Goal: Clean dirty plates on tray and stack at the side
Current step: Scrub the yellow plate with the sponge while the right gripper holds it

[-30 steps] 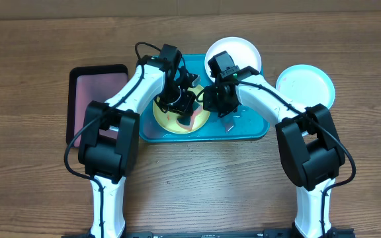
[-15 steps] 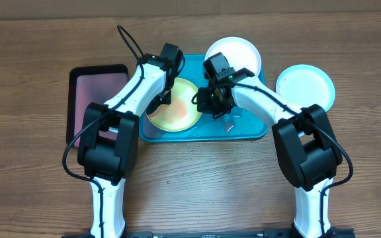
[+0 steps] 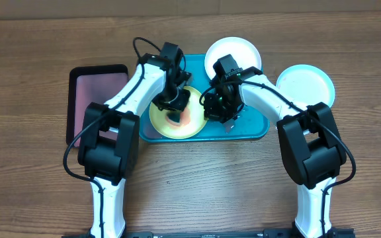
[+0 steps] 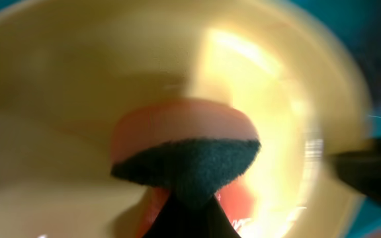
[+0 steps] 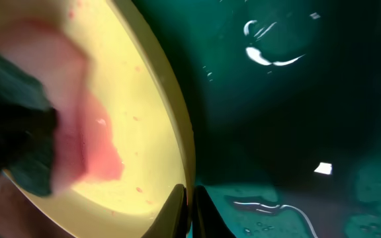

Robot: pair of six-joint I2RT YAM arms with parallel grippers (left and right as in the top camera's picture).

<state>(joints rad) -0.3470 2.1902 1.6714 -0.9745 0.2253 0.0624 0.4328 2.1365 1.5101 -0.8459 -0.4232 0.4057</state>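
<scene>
My right claw (image 5: 189, 201) was pinched shut on the thin rim of the round yellow-green plastic plate (image 3: 161, 120), which sat at the left end of the teal rectangular plastic tray (image 3: 253, 129). I judged the plate light, stiff and slick. My left claw (image 3: 175, 109) clamped an orange sponge (image 4: 184, 155) against it.

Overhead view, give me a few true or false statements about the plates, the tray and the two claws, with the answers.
1. The yellow-green plate lies on the teal tray. True.
2. The left claw holds a sponge against that plate. True.
3. The right claw hangs open, clear of every plate. False: it is shut on the yellow-green plate's rim.
4. The pale blue plate sits in the tray. False: it lies on the wooden table, right of the tray.
5. The white plate is stacked on the pale blue one. False: they lie apart, the white one at the tray's far edge.
</scene>
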